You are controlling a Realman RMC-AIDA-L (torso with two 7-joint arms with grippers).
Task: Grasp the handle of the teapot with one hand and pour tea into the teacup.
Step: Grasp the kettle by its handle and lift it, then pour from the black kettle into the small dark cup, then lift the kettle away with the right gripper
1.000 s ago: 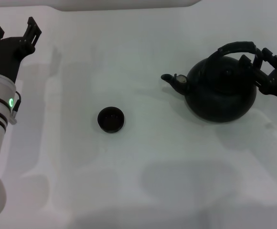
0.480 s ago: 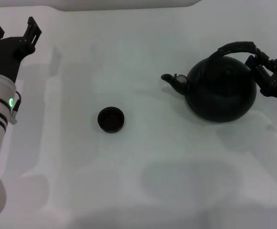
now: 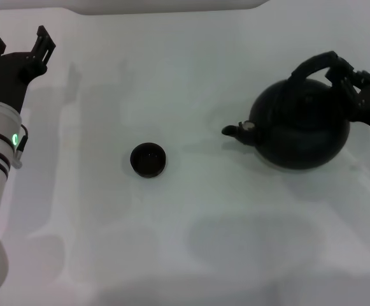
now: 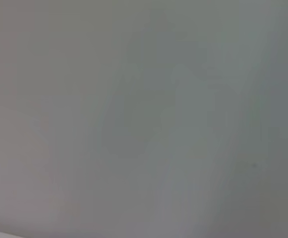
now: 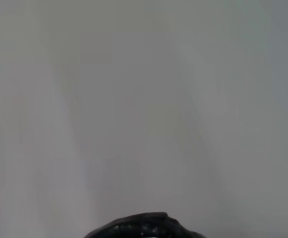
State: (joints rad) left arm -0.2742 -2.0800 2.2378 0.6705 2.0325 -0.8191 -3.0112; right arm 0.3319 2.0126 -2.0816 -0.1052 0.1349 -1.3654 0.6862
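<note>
Near the right edge of the worktop [image 3: 191, 76], my right gripper [image 3: 345, 75] is pinching the handle [image 3: 313, 64] of the teapot [image 3: 300, 125], its fingers pressed onto the hoop's right end. Compared with half a second ago, the teapot has tipped: the spout [image 3: 230, 131] sits lower and slightly further right, the pot body has shifted a little toward the right edge, and the handle now stands more steeply over the pot. The gripper has also risen slightly with the handle. I see no tea coming from the spout.

The teacup [image 3: 148, 159] stands where it was, near the middle of the worktop, well apart from the spout and to its left.

My left gripper [image 3: 18, 46] hangs at the far left corner, fingers spread, unmoved. From the right wrist camera I only catch a dark curved sliver of the teapot [image 5: 144, 227] against the white surface.
</note>
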